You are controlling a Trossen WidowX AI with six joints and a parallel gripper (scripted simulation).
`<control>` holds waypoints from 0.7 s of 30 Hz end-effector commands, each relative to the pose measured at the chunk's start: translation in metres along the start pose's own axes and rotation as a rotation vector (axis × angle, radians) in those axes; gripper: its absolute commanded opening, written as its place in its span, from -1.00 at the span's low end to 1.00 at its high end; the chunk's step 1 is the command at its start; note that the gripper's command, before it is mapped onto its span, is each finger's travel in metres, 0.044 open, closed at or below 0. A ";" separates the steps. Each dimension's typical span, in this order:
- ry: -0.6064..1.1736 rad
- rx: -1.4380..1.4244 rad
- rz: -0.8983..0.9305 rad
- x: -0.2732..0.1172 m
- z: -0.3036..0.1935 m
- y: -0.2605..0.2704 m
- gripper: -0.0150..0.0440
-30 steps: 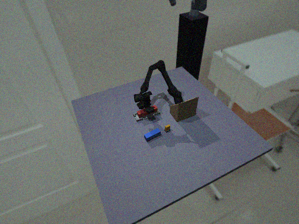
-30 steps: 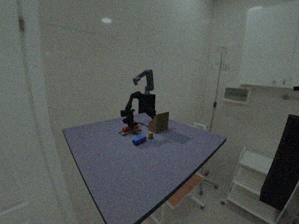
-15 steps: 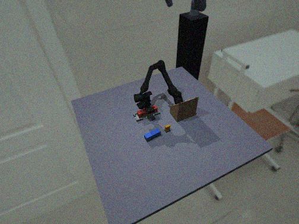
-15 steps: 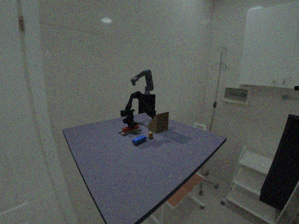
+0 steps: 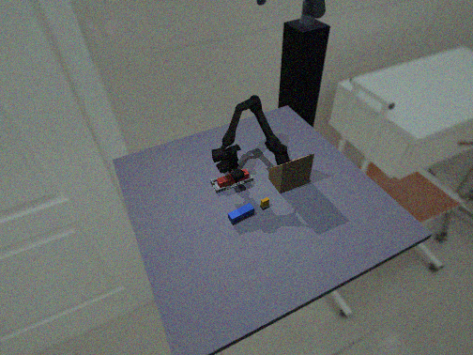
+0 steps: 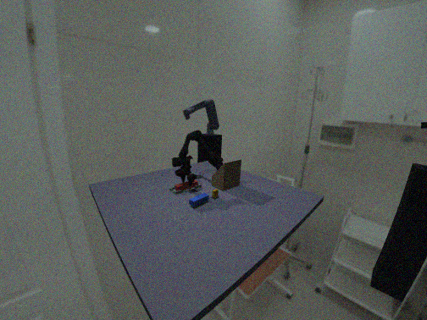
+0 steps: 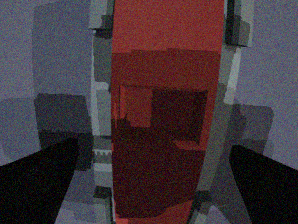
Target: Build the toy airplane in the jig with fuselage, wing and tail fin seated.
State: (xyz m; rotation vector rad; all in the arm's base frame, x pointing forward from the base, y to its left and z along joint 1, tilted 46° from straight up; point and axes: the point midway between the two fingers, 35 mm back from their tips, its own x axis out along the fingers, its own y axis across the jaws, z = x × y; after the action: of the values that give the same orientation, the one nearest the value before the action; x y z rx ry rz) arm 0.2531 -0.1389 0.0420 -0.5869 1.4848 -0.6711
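Note:
The red fuselage (image 5: 223,181) (image 6: 180,186) (image 7: 167,30) lies lengthwise in the pale grey cradle (image 5: 220,189) (image 7: 102,117), between its side walls; it looks flat, though its underside is hidden. A rectangular socket (image 7: 175,112) in its top shows empty in the wrist view, partly in shadow. My gripper (image 5: 233,174) (image 6: 186,180) (image 7: 157,151) is open, with one finger on each side of the fuselage and cradle, touching neither in the wrist view. The blue wing block (image 5: 241,214) (image 6: 199,201) and the small yellow tail fin (image 5: 265,203) (image 6: 215,194) stand apart on the table.
A brown upright panel (image 5: 297,175) (image 6: 230,176) stands on the table (image 5: 235,282) (image 6: 178,245) beside the arm's base, to the right of the cradle. The yellow piece lies between the blue block and the panel.

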 end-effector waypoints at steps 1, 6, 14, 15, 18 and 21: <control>0.000 0.002 0.001 -0.002 0.001 0.000 1.00; 0.002 -0.004 0.012 -0.068 0.006 0.004 1.00; 0.003 -0.019 0.002 -0.106 0.004 0.004 1.00; 0.003 -0.055 0.002 -0.104 0.005 0.004 1.00; 0.003 -0.102 0.002 -0.103 0.007 0.004 1.00; 0.002 -0.102 0.005 -0.104 0.012 0.011 1.00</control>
State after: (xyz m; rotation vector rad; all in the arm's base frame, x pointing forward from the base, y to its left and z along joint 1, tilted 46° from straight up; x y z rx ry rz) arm 0.2636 -0.0618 0.1097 -0.6567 1.5223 -0.6091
